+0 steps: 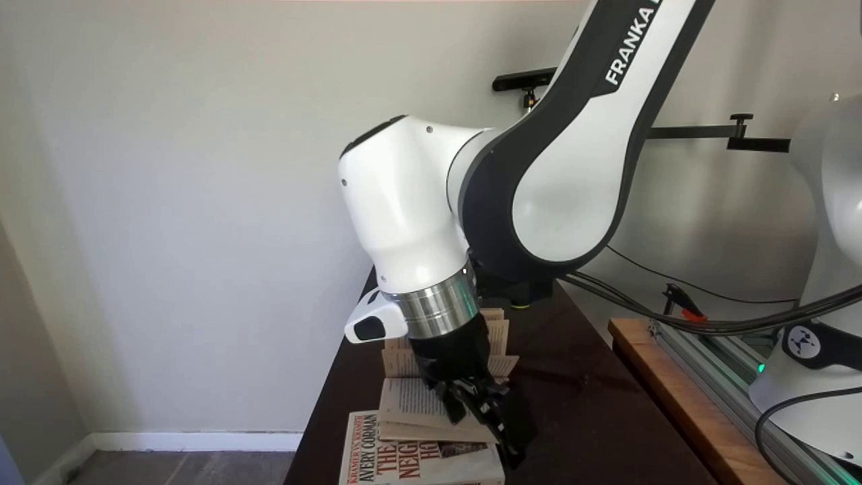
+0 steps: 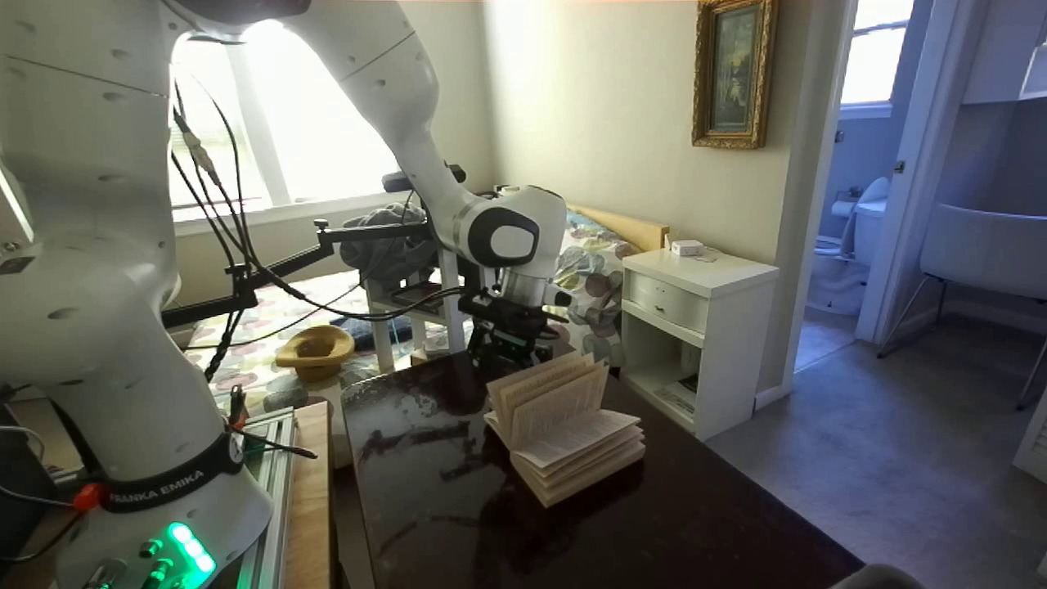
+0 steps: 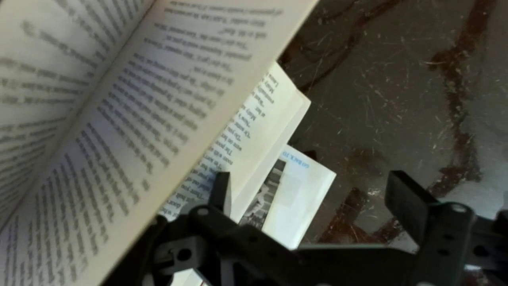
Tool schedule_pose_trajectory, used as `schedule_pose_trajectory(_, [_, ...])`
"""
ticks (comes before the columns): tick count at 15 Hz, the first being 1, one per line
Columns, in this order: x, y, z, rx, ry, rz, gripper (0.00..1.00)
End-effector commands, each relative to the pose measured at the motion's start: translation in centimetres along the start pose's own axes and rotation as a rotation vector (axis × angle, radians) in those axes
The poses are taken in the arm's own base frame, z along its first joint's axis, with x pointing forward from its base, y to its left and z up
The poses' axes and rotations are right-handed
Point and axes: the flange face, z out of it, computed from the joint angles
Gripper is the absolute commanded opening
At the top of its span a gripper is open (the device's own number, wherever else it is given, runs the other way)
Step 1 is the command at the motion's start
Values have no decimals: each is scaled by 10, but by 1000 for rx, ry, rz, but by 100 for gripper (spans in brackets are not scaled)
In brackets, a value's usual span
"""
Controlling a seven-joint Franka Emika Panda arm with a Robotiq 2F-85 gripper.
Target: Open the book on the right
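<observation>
The book [image 1: 414, 397] lies open with pale beige printed pages, in both exterior views; its dark cover is out of sight. In an exterior view its pages [image 2: 577, 438] fan out, some standing upright, some lying flat. In the wrist view its open pages [image 3: 158, 99] fill the upper left. The larger cream-covered book [image 1: 363, 448] with red lettering lies partly under it; a pale corner [image 3: 301, 198] shows between my fingers. My gripper [image 3: 311, 186] is open, pointing down at the book's edge. One finger overlaps a page, the other is over the table; I cannot tell if it touches.
The books lie on a dark glossy table [image 2: 425, 491]. The robot's base stands on a wooden bench [image 1: 680, 397] beside the table. A white nightstand [image 2: 707, 274] and a bed with a yellow hat [image 2: 315, 352] stand beyond the table. Cables [image 1: 673, 327] run along the arm.
</observation>
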Motion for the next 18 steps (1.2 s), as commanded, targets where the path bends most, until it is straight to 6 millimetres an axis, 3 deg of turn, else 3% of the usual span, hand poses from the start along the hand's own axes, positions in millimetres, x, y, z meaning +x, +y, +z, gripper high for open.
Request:
schedule_pose_trajectory(1, [-2, -10, -8, -30, 9, -6, 100])
schedule_pose_trajectory(9, [3, -25, -30, -41, 51, -40, 100])
schedule_pose_trajectory(18, [-6, -34, -98, -117, 175, -27, 100])
